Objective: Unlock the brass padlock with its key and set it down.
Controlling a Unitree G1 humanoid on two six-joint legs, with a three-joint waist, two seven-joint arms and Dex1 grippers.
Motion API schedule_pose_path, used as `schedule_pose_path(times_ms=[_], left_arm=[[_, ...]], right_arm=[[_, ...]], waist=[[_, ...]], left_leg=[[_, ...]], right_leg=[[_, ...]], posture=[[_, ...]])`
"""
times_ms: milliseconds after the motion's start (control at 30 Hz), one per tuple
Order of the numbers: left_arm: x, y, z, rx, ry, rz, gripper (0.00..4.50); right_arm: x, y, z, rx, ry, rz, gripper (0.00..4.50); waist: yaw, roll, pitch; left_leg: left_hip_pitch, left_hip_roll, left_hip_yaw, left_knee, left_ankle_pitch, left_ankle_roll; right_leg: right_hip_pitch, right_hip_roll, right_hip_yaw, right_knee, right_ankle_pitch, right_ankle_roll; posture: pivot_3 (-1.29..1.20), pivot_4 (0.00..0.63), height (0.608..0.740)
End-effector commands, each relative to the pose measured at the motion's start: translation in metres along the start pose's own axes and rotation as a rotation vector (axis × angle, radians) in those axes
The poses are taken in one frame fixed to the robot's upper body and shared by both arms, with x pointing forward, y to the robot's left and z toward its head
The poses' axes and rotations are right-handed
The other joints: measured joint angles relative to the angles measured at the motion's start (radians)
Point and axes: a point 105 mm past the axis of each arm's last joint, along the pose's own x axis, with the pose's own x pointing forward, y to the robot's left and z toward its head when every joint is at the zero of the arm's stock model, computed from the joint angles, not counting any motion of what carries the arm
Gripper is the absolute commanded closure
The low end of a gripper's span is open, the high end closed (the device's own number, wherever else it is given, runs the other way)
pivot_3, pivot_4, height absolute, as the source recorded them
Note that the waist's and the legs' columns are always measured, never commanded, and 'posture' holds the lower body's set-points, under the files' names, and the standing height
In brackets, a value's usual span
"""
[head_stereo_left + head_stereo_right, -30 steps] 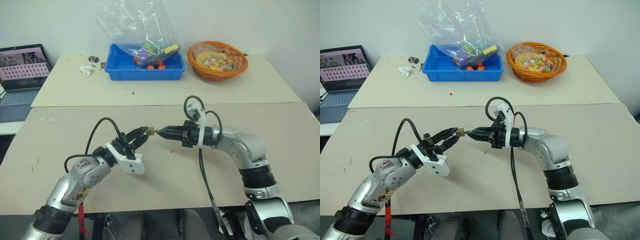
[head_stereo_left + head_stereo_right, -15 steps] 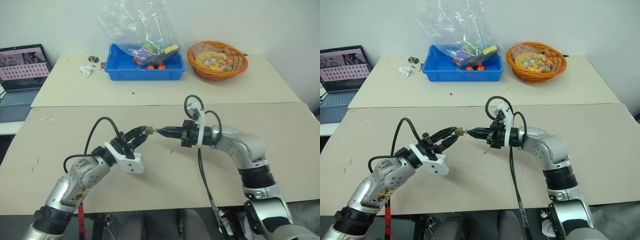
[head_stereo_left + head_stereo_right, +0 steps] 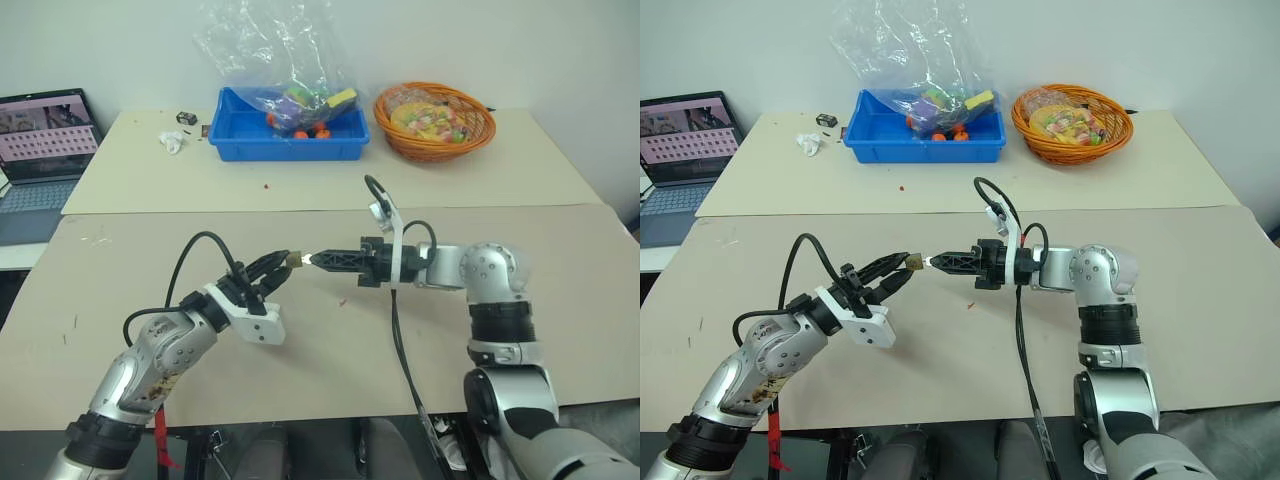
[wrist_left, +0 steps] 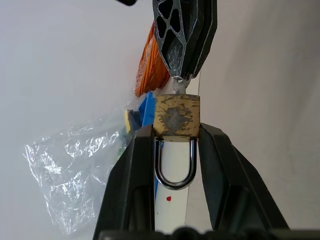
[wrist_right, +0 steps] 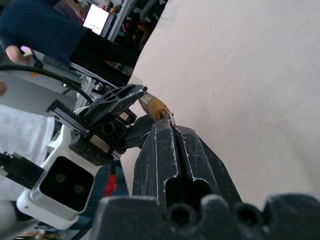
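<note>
Rolled since before, the right end effector [image 3: 314,259] pinches the key [image 4: 181,86] in the brass padlock [image 4: 176,115], clamped by the left end effector [image 3: 283,263]; shackle not yet open, padlock not yet set down.

The brass padlock [image 4: 176,115] is dull yellow metal with dark worn spots, and its loop is shiny and smooth. The surface [image 3: 330,370] looks matt. The bag [image 3: 265,50] is thin, crinkly plastic.

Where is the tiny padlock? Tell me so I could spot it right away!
Look at the big tan table in front, where the robot's two arms meet in the middle, above the tabletop. The left hand pinches the brass padlock by its sides, and the right hand holds the key at its end. It is the only yellow-metal block with a silvery loop.
</note>
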Motion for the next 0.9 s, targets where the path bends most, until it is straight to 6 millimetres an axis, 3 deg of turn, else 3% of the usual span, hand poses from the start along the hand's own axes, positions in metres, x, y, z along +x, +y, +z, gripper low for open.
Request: schedule_pose_path(times_ms=[33,167,267,433,600,667,900], left_arm=[[0.003,0.011,0.016,0.011,-0.066,0.049,3.76],[0.002,0.01,0.016,0.008,-0.063,0.048,3.76],[0.002,0.011,0.016,0.007,-0.061,0.048,3.76],[0.002,0.01,0.016,0.002,-0.06,0.049,3.76],[0.002,0.01,0.016,0.001,-0.06,0.047,3.76],[0.002,0.01,0.016,0.001,-0.059,0.046,3.76],[0.002,0.011,0.015,0.004,-0.061,0.046,3.76]], right_arm=[[0.007,0.013,0.002,-0.01,0.025,0.045,4.44],[0.009,0.011,0.003,-0.055,0.009,0.022,4.44],[0.008,0.013,0.002,-0.094,0.005,0.023,3.66],[0.002,0.011,0.003,-0.283,0.003,-0.029,1.98],[-0.012,0.005,0.011,-0.357,-0.058,-0.029,1.98],[-0.015,0.012,0.013,-0.373,-0.075,0.009,1.98],[-0.007,0.026,0.011,-0.356,-0.073,0.09,1.98]], waist=[[0.0,0.0,0.0],[0.0,0.0,0.0],[-0.003,0.0,0.0],[-0.003,0.0,0.0],[0.0,0.0,0.0],[0.0,0.0,0.0],[-0.003,0.0,0.0]], left_leg=[[0.0,0.0,0.0,0.0,0.0,0.0],[0.0,0.0,0.0,0.0,0.0,0.0],[0.0,0.0,0.0,0.0,0.0,0.0],[0.0,0.0,0.0,0.0,0.0,0.0],[0.0,0.0,0.0,0.001,0.0,0.0],[0.0,0.0,0.0,0.001,0.0,0.0],[0.0,0.0,0.0,0.001,0.0,0.0]], right_leg=[[0.0,0.0,0.0,0.0,0.0,0.0],[0.0,0.0,0.0,0.0,0.0,0.0],[0.0,0.0,0.0,0.0,0.0,0.0],[0.0,0.0,0.0,0.0,0.0,0.0],[0.001,0.0,0.0,0.0,0.0,0.0],[0.001,0.001,0.0,0.0,0.0,0.0],[0.0,0.001,0.0,0.0,0.0,0.0]], posture=[[0.0,0.15,0.728],[0.0,0.15,0.728],[0.0,0.15,0.728],[0.0,0.15,0.728],[0.0,0.15,0.728],[0.0,0.15,0.728],[0.0,0.15,0.728]])
